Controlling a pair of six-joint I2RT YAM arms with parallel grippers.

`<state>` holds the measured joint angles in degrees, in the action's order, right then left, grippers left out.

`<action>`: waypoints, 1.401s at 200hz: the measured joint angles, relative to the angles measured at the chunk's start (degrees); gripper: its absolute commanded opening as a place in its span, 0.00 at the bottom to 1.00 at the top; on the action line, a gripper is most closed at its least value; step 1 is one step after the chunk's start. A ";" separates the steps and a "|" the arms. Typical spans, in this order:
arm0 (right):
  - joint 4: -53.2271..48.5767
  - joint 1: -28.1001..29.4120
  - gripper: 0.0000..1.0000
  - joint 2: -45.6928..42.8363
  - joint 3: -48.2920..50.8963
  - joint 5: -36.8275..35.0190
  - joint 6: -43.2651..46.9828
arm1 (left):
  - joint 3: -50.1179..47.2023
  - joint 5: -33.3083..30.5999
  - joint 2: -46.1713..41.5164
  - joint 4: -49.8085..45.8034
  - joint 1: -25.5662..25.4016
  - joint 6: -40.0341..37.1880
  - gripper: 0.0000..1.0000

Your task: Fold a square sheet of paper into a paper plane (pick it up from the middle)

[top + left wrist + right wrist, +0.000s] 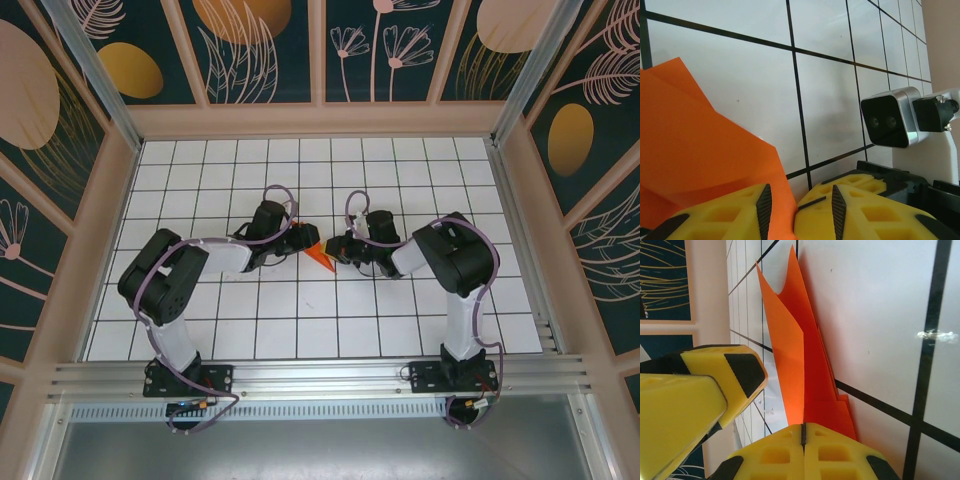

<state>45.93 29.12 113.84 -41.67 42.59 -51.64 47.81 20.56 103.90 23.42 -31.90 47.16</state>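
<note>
- Paper (318, 257), orange and part-folded, was near the middle of the tabletop (300, 320).
- Right jaws were clamped shut on its folded end.
- Left jaws stood partly open, the paper's edge between them.

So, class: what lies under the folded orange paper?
The white gridded table lies under the orange paper, which the right gripper pinches. The patch of tabletop directly beneath the paper is covered, so anything there cannot be seen.

Folded paper (805, 365): bright orange, plain. Desk (300, 320): white, thin black grid. Left tool (801, 202) and right tool (803, 435): yellow, black pads. Walls (270, 40): dark teal, gold and peach leaf motifs. Arms (175, 340): black joints, white links.
</note>
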 measured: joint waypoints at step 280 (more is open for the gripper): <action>-22.34 5.14 0.43 -9.53 -1.99 -10.36 27.02 | 2.78 -2.60 3.41 -2.71 0.00 0.00 0.35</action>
<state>23.59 34.26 104.31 -43.66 32.23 -24.62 50.59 17.96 107.31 20.71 -31.90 47.16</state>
